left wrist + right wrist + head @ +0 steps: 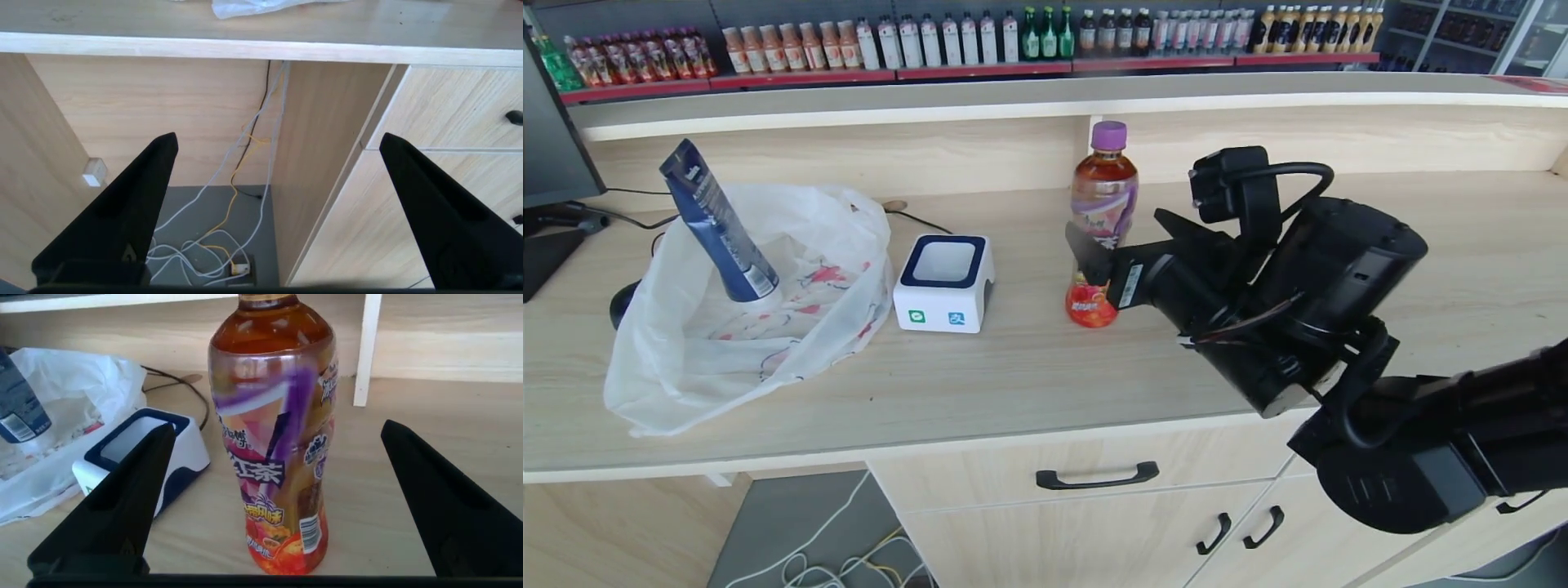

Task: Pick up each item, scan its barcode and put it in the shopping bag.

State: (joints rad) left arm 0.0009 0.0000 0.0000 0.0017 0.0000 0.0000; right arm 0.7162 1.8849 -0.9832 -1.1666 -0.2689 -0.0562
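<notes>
Tea bottle [1104,184] is standing upright on the wooden counter [1029,367], long axis straight up and down, purple cap on top and the red-orange base on the surface. That's the head view. It's just to the right of the little white scanner box [944,282], not touching it. The right gripper [1112,224] is level with the middle of the bottle, coming in from the right side, with one dark finger crossing in front of the label. Over on the left, the white plastic shopping bag [686,359] is slumped open on the counter, and a dark blue tube [719,222] sits in it, leaning back and to the left with its flat end up.

Left wrist view: the left gripper [278,139] is spread wide with nothing between the fingers. It's out in front of the countertop, facing the open gap under the counter with some loose cables [221,245] on the floor and drawer fronts [458,106] off to the side.

Right wrist view: the bottle is dead centre between the two spread fingers, label and barcode side facing the camera, cap end cut off by the frame edge. There's visible counter between each finger and the bottle, so the jaws are apart and not pinching it. The scanner and the bag sit to the left of it.
</notes>
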